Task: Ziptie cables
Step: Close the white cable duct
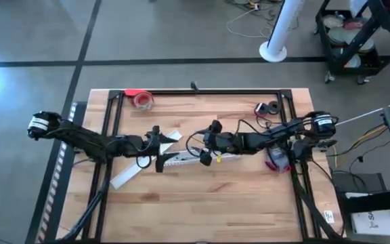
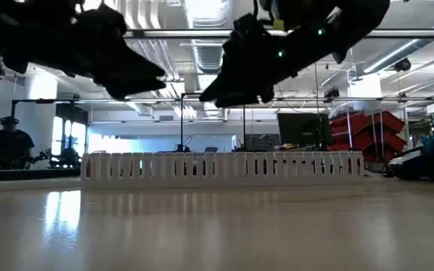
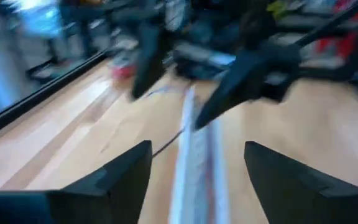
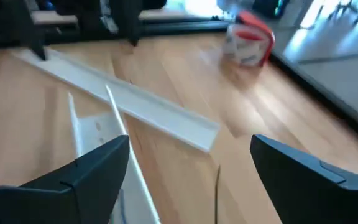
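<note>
Both grippers, left (image 1: 160,150) and right (image 1: 205,146), hang spread and empty; I judge the cables (image 1: 196,139) nearer the right.

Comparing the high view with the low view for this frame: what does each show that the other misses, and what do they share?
Only the high view shows the wooden table laid out from above: a red tape roll near its far left corner, white flat strips, and the left gripper and right gripper facing each other mid-table. Only the low view shows a person in the room beyond. Both show the slotted white duct and both arms above it.
</note>
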